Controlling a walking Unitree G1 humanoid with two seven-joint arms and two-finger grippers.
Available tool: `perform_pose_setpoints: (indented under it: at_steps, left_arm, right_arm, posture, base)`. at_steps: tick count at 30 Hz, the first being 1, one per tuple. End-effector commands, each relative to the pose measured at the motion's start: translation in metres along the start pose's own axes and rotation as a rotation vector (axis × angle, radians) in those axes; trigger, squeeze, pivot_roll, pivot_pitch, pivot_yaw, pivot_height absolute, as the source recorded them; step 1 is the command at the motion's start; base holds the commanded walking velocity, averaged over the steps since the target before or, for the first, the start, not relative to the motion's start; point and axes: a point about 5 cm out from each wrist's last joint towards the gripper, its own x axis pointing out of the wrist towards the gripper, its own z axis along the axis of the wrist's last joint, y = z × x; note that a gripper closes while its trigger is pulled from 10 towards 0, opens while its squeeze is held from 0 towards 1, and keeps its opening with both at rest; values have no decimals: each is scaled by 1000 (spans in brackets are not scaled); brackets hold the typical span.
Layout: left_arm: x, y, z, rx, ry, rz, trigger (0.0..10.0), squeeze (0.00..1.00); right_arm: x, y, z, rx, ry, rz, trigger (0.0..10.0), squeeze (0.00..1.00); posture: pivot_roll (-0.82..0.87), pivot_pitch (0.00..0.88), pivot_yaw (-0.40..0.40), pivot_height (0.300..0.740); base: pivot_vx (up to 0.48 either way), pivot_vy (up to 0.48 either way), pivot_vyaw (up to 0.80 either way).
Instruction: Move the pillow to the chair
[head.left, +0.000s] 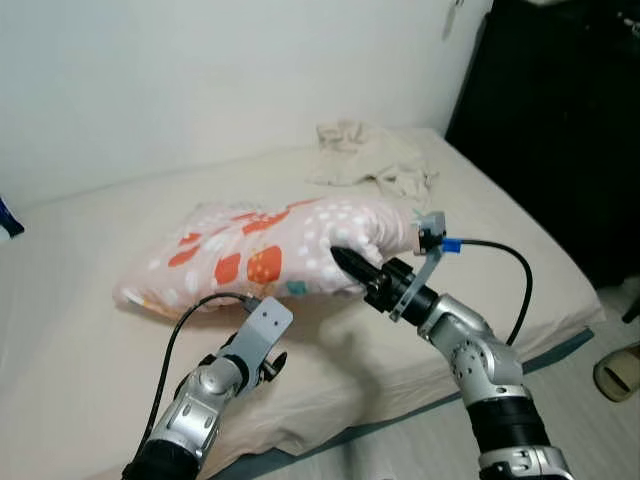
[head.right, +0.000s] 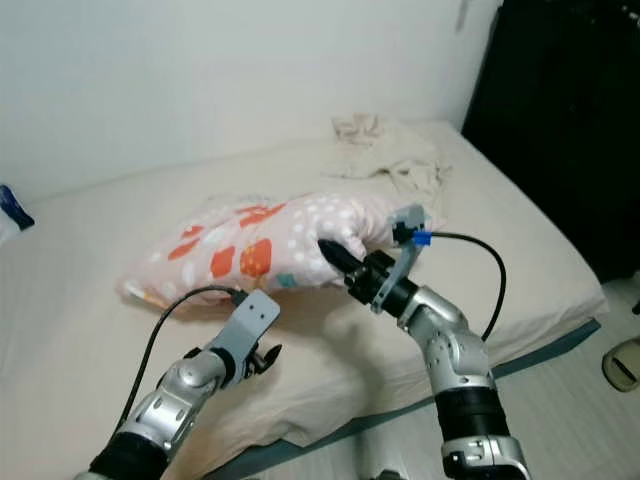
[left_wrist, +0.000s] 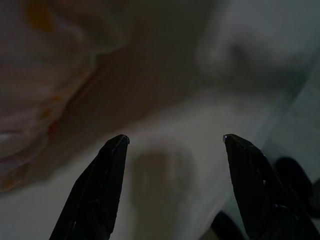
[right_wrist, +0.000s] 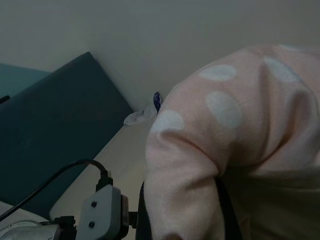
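A pink pillow (head.left: 270, 255) with white dots and orange-red patches lies lengthwise across the middle of a bed (head.left: 90, 330) covered in a beige sheet. The right gripper (head.left: 345, 262) is at the pillow's near edge, towards its right end, and in the right wrist view the dotted fabric bulges over and between its black fingers (right_wrist: 226, 210); it appears to be clamped on a fold of the pillow, though the fingertips are buried in the cloth. The left gripper (left_wrist: 175, 142) sits low at the near side of the bed, under the pillow's left half, its two fingers (left_wrist: 100, 185) spread wide apart with nothing between them and only shadowed sheet ahead. The pillow's edge lies just beyond it, up and to one side in the dim left wrist view. A crumpled cream cloth (head.left: 370, 155) lies on the far right part of the bed, just behind the pillow's right end. A dark cabinet (head.left: 560, 120) stands to the right of the bed.
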Motion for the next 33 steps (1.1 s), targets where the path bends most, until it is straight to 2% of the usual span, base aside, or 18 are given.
perform_pose_setpoints:
  at_steps: [1, 9, 12, 15, 16, 17, 20, 24, 27, 29, 31, 32, 33]
  left_arm:
    - [0, -1, -5, -25, 11, 16, 10000, 0]
    - [4, 4, 12, -79, -85, 97, 10000, 0]
    - [4, 10, 21, -94, -139, 148, 10000, 0]
    - [3, 21, 29, -108, -192, 217, 10000, 0]
    - [1, 26, 30, -121, -216, 242, 10000, 0]
    - [1, 26, 30, -121, -216, 242, 10000, 0]
    - [-3, 34, 30, -128, -250, 273, 10000, 0]
    - [-6, 38, 31, -132, -292, 271, 10000, 0]
    - [-8, 29, 39, -165, -377, 172, 10000, 0]
    - [-9, 22, 41, -203, -413, 125, 10000, 0]
    - [-8, 21, 40, -251, -418, 118, 10000, 0]
    - [-6, 24, 34, -302, -388, 136, 10000, 31]
    - [-5, 25, 32, -314, -375, 145, 10000, 31]
  right_arm:
    - [3, 7, 7, -12, -24, 63, 10000, 0]
    - [-4, 11, 29, -58, -32, 144, 10000, 0]
    - [-12, 15, 44, -109, -17, 213, 10000, 0]
    - [-29, 22, 56, -140, 24, 307, 10000, 0]
    - [-41, 27, 57, -148, 63, 358, 10000, 0]
    - [-41, 27, 57, -148, 63, 358, 10000, 0]
    - [-59, 32, 56, -142, 109, 397, 10000, 0]
    - [-74, 42, 52, -128, 142, 437, 10000, 0]
    - [-79, 55, 49, -111, 149, 472, 10000, 0]
    - [-79, 58, 46, -104, 157, 469, 10000, 0]
    - [-80, 59, 43, -96, 164, 463, 10000, 0]
    - [-81, 60, 39, -88, 179, 454, 10000, 0]
    - [-81, 60, 38, -85, 184, 451, 10000, 0]
  posture:
    - [-6, 77, 16, 740]
    - [-15, 58, 13, 740]
    - [-19, 54, 13, 740]
    - [-23, 50, 9, 740]
    - [-23, 51, 6, 740]
    - [-23, 51, 6, 740]
    - [-28, 55, 7, 740]
    - [-36, 60, 13, 740]
    - [-44, 63, 19, 740]
    - [-50, 62, 25, 740]
    - [-54, 63, 30, 740]
    - [-57, 63, 34, 740]
    - [-57, 63, 34, 740]
  base:
    - [0, 0, 0]
    - [0, 0, 0]
    - [0, 0, 0]
    - [0, 0, 0]
    - [0, 0, 0]
    - [0, 0, 0]
    - [0, 0, 0]
    - [0, 0, 0]
    - [0, 0, 0]
    - [0, 0, 0]
    - [0, 0, 0]
    - [0, 0, 0]
    - [0, 0, 0]
